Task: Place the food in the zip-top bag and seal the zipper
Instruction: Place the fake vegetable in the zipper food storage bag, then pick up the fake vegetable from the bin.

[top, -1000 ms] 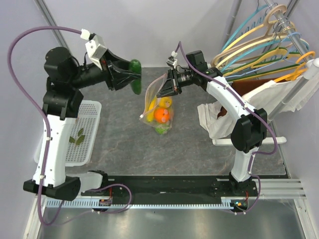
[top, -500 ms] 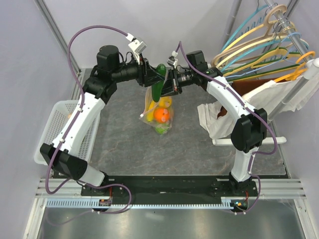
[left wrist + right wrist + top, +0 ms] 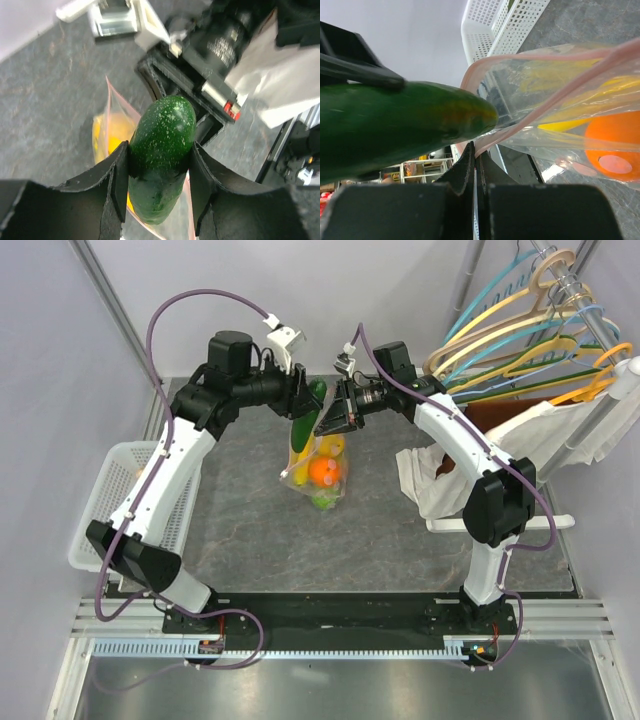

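Observation:
My left gripper (image 3: 305, 412) is shut on a long dark green cucumber-like piece (image 3: 312, 405) and holds it just above the open mouth of the zip-top bag (image 3: 318, 462); the piece fills the left wrist view (image 3: 161, 150). My right gripper (image 3: 335, 418) is shut on the bag's pinkish zipper (image 3: 530, 117) edge and holds the bag hanging open. Inside the bag lie an orange piece (image 3: 322, 472), yellow pieces (image 3: 330, 446) and a green piece (image 3: 322, 502). In the right wrist view the green tip (image 3: 470, 117) is at the bag's mouth.
A white mesh basket (image 3: 120, 505) stands at the left edge. A rack of coloured hangers (image 3: 540, 330) and white cloth (image 3: 430, 475) stand at the right. The grey tabletop (image 3: 400, 550) lies below the bag.
My left arm has moved down and a little across to the bag with the green piece and tipped it down toward the bag's mouth. My right gripper has held the bag still.

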You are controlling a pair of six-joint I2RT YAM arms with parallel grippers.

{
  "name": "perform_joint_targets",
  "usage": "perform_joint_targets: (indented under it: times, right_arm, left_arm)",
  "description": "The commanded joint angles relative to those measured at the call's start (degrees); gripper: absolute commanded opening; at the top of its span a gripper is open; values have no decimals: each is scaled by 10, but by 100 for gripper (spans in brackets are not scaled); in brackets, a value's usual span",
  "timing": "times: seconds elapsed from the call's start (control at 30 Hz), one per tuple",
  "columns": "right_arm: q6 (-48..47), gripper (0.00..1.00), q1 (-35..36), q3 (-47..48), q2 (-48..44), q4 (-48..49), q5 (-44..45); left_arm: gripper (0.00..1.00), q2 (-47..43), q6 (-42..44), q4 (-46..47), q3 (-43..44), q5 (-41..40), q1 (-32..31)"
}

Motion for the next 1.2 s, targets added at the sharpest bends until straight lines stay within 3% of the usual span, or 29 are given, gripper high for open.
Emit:
perform_joint_targets:
  times: [0.0, 0.17, 0.3, 0.4, 0.53, 0.57, 0.67, 0.77, 0.87, 1.03, 1.17]
  right_arm:
    - [0, 0, 2, 19, -11, 15, -19]
    - [0, 0, 3, 18, -14, 15, -20]
    - [0, 0, 2, 14, -18, 15, -21]
    - [-1, 0, 2, 12, -19, 15, -21]
    - [0, 0, 2, 12, -19, 16, -21]
    - [0, 0, 2, 12, -19, 16, -21]
    - [0, 0, 3, 15, -19, 16, -21]
    - [0, 0, 3, 14, -18, 15, -21]
    - [-1, 0, 2, 13, -16, 15, -21]
    - [0, 0, 3, 18, -13, 17, -20]
    - [6, 0, 3, 16, -12, 20, -20]
  left_arm:
    - [27, 15, 61, -95, 37, -51, -32]
    - [51, 45, 70, -178, 115, -101, -34]
    - [81, 52, 74, -218, 186, -101, -15]
    - [91, 56, 78, -256, 241, -79, 31]
    - [92, 47, 84, -286, 264, -21, 144]
    - [92, 35, 94, -287, 242, -17, 167]
    - [88, 14, 119, -271, 152, 11, 319]
    - [81, 10, 183, -245, 66, -39, 399]
    - [77, 40, 220, -222, 33, -87, 458]
    - [75, 135, 261, -223, 65, -186, 493]
    - [73, 180, 247, -216, 57, -201, 514]
